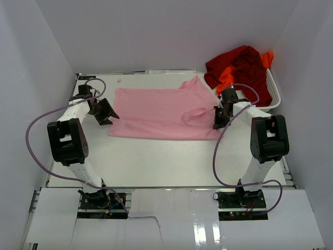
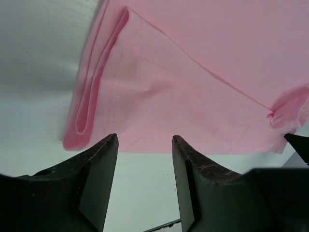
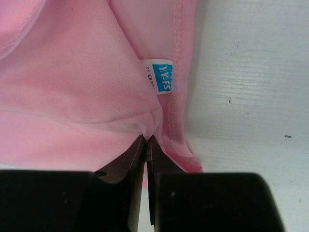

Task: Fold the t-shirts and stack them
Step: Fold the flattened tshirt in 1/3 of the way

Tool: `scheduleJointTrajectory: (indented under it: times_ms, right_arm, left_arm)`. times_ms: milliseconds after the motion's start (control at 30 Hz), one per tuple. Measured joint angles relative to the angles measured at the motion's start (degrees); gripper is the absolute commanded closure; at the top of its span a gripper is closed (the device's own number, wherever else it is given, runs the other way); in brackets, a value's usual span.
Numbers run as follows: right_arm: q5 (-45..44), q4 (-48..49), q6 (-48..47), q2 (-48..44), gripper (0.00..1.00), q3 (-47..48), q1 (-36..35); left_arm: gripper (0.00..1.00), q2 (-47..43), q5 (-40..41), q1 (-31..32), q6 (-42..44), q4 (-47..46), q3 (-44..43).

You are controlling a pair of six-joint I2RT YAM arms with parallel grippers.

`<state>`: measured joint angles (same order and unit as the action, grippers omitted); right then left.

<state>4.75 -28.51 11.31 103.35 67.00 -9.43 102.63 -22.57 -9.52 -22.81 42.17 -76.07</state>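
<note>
Your soft light pink cloth t-shirt (image 1: 156,112) lies spread across the middle of the white table (image 1: 166,161). Its left edge is doubled into a narrow fold (image 2: 89,101), and a flap is turned over near its right end. The dark red cloth t-shirt (image 1: 242,65) and the bright orange cloth t-shirt (image 1: 226,78) sit heaped together in the white plastic mesh basket (image 1: 274,94) at the far right corner.

Your right gripper (image 3: 146,140) has its jaws pressed together on a pucker of the pink cloth, just beside a stitched seam and a small blue label (image 3: 161,79). Your left gripper (image 2: 145,140) stands spread with nothing between its jaws, just short of the shirt's near left edge.

Expect this cloth to be thin, light and limp. It will likely sag from any single pinch, drag on the table as you carry it over, and let folded layers slide apart. A bite on one thin layer in open cloth will probably only raise a tent, so take hold where the cloth is doubled or stitched: a hem, a seam or a corner. On your left, the folded edge offers the thickest bite, but get both layers between the jaws or the lower one may stay behind. Matching holds at the two ends should keep the shirt taut.
</note>
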Motion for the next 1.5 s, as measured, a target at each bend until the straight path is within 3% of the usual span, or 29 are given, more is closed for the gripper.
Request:
scheduleJointTrajectory:
  times_ms: [367, 633, 967, 1067, 1100, 1233, 1500]
  right_arm:
    - [-0.1, 0.0, 0.0, 0.2, 0.89, 0.9, 0.0]
    - [-1.1, -0.5, -0.4, 1.8, 0.89, 2.7, 0.0]
    - [-2.4, -1.5, -0.4, 4.0, 0.89, 4.5, 0.0]
    - [-2.5, -1.5, -0.5, 4.1, 0.79, 4.6, 0.0]
    - [-2.6, -1.5, -0.7, 4.1, 0.68, 4.6, 0.0]
    - [-2.9, -1.6, -1.3, 4.6, 0.53, 6.1, 0.0]
    - [0.0, -1.6, -1.4, 4.7, 0.48, 12.1, 0.0]
  left_arm:
    - [0.41, 9.0, -2.0, 5.3, -1.8, -3.7, 2.2]
    - [0.41, 8.8, -0.6, 5.3, -3.1, -3.7, 2.5]
    - [0.41, 3.0, 2.9, 1.8, -4.0, -4.6, 9.4]
    - [0.41, 2.1, 3.4, 0.9, -3.8, -4.5, 10.5]
    - [0.41, 1.9, 3.5, 0.8, -3.7, -4.5, 10.6]
    - [0.41, 1.8, 3.2, 0.7, -3.5, -4.5, 10.8]
    - [0.41, 1.8, 3.1, 0.6, -3.1, -4.1, 10.6]
